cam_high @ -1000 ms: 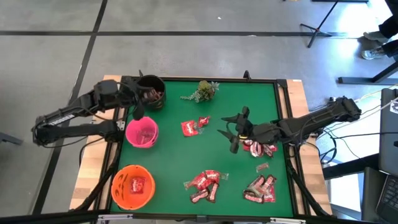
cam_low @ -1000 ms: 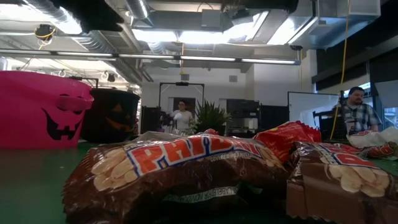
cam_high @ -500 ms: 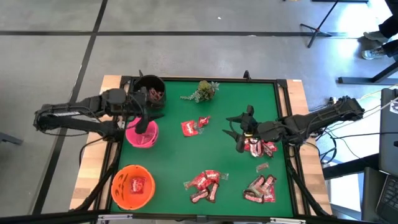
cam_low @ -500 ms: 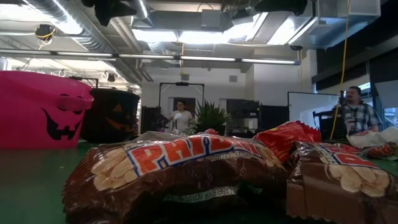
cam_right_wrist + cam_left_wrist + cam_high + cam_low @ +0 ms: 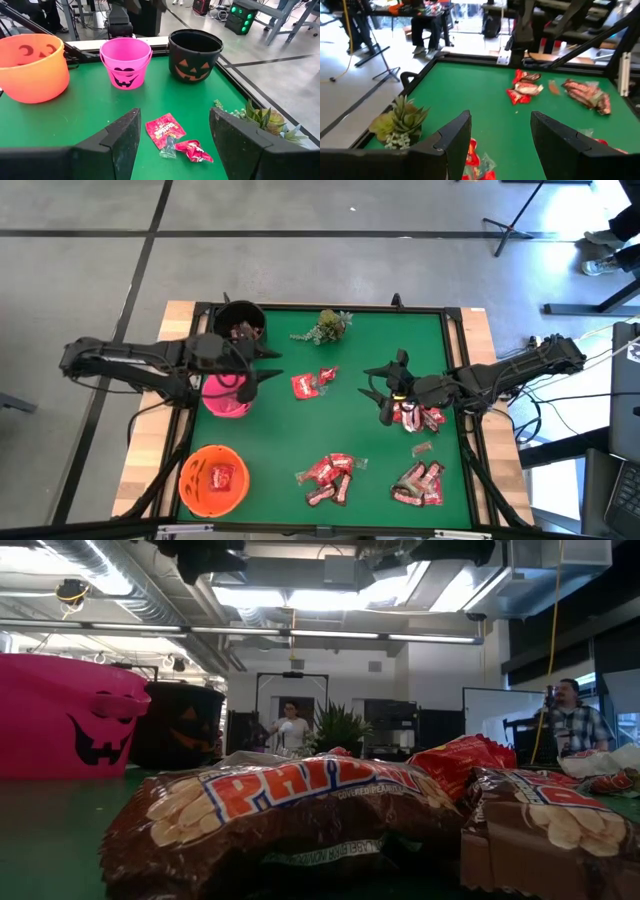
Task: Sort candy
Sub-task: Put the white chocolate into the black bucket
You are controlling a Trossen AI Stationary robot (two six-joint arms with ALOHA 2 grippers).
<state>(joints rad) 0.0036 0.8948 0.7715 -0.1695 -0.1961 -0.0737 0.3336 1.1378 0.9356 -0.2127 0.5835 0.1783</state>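
Note:
The candy lies in loose groups on the green mat: two red packets (image 5: 312,383) mid-table, a pile (image 5: 418,418) at the right, two piles (image 5: 330,477) (image 5: 420,485) near the front edge. My left gripper (image 5: 262,366) hovers open and empty over the pink bucket's (image 5: 226,395) right rim, pointing toward the table's right. In its wrist view the left gripper (image 5: 500,145) has mat and candy lying on it in sight between the fingers. My right gripper (image 5: 373,392) hovers open and empty between the red packets and the right pile. The right wrist view shows the right gripper (image 5: 175,145) with the red packets (image 5: 166,131) lying ahead of it.
Down the left side stand a black bucket (image 5: 240,325) holding some candy, the pink bucket and an orange bucket (image 5: 213,480) holding a red packet. A green leafy sprig (image 5: 328,325) lies at the far edge. People are in the room behind (image 5: 572,725).
My left arm has swung from beside the black bucket toward the table's right and a little toward the near edge, so its gripper now hangs over the pink bucket's right rim, still open. The candy has not moved.

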